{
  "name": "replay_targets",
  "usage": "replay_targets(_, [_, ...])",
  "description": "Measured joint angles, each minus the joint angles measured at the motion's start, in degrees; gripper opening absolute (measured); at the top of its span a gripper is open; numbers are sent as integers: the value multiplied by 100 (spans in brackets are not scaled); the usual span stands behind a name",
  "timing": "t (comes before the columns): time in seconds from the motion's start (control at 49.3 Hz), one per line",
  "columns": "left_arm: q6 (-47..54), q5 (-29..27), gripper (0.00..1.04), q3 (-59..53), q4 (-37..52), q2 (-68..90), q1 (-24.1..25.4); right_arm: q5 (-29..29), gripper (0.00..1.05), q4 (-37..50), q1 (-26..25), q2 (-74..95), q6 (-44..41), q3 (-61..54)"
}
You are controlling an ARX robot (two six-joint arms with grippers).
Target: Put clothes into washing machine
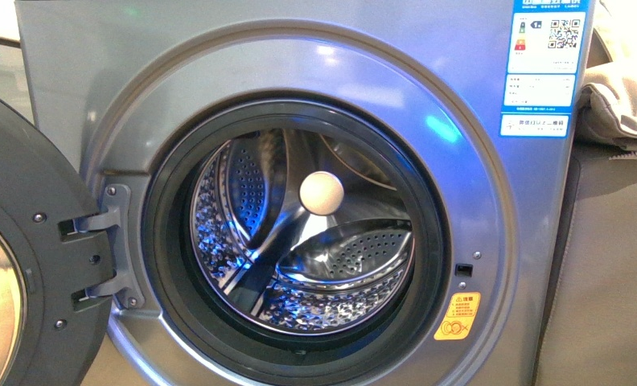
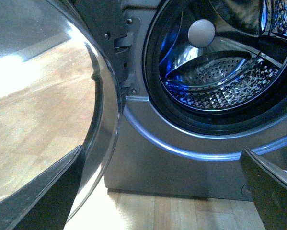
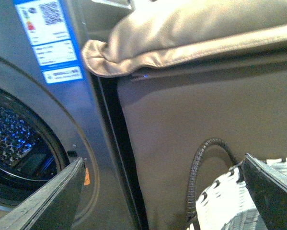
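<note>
clothes seen right of washer; washer (image 1: 476, 161) drum (image 1: 243, 185) empty, door (image 1: 26, 201) open. left claw (image 2: 162, 148), right claw (image 3: 163, 158) both wide, empty. reach clothes first, pinch a fold.

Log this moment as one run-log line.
washing machine door: open | drum: no clothes visible | clothes: in view, by the right tool | left tool: open, holding nothing | right tool: open, holding nothing
</note>
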Motion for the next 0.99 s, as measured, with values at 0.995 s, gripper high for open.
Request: replay_targets(0.995, [0, 0, 98, 0, 0, 0, 0, 2400, 97, -2942, -857, 6203, -2262, 3283])
